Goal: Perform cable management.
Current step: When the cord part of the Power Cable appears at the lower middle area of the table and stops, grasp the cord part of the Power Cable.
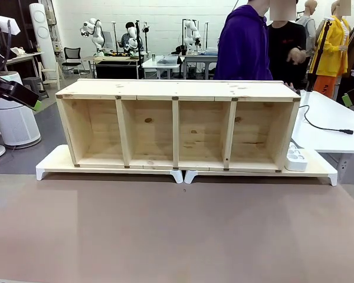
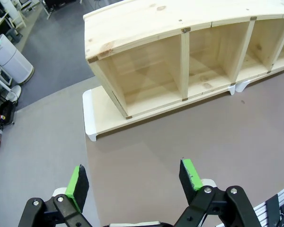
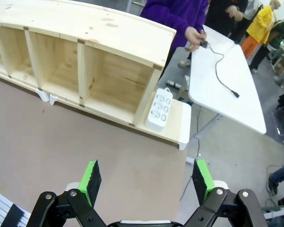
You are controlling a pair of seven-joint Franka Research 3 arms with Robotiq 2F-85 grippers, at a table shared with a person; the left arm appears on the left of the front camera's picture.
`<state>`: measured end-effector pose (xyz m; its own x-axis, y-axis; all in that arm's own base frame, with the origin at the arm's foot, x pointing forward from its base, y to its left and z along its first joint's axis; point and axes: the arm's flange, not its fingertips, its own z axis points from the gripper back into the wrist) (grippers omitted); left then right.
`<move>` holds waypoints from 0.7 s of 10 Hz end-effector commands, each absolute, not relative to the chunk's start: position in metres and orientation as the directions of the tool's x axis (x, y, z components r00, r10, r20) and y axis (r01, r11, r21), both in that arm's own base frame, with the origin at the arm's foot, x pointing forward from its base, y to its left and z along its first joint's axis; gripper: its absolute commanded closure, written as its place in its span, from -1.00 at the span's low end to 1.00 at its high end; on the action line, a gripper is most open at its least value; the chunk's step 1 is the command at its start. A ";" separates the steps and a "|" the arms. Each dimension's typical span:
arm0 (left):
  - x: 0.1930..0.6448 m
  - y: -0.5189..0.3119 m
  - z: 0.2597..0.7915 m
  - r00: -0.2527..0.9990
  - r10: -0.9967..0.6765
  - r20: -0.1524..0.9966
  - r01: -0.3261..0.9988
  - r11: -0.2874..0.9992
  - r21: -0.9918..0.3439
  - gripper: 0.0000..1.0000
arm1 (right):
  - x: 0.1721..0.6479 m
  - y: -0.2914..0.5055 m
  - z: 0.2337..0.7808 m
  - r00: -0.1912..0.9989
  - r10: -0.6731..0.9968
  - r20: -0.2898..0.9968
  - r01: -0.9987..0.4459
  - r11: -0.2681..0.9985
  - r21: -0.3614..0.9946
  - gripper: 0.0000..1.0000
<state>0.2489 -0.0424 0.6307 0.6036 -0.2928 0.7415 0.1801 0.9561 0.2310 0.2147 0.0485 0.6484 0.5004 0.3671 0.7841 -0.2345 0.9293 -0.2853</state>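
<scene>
In the front view, a four-bay wooden shelf (image 1: 177, 127) is seen on white risers (image 1: 53, 165), and the cable (image 1: 324, 127) is laid on a white desk (image 1: 342, 112) at the right. In the left wrist view, the left hand (image 2: 131, 163) is held open and empty above the brown desk (image 2: 189, 137). In the right wrist view, the right hand (image 3: 146, 162) is likewise spread open and empty. The cable is draped across the white desk, one end gripped by a person in purple (image 3: 180, 14). A power strip (image 3: 160, 109) is seen beside the shelf's end.

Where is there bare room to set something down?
Brown tabletop in front of the wooden shelf, and its four compartments, are bare. Crowded: the power strip at the shelf's right end; the cable crosses the white side table.
</scene>
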 end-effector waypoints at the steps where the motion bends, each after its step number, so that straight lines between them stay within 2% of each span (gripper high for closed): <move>1: 0.252 -0.043 0.631 0.594 -0.297 0.747 0.183 0.955 0.234 -1.00 | 0.215 0.047 0.649 0.498 0.364 0.787 -0.231 0.931 -0.284 -1.00; 7: 0.252 -0.043 0.631 0.594 -0.297 0.747 0.183 0.955 0.234 -1.00 | 0.215 0.047 0.649 0.498 0.364 0.787 -0.231 0.931 -0.284 -1.00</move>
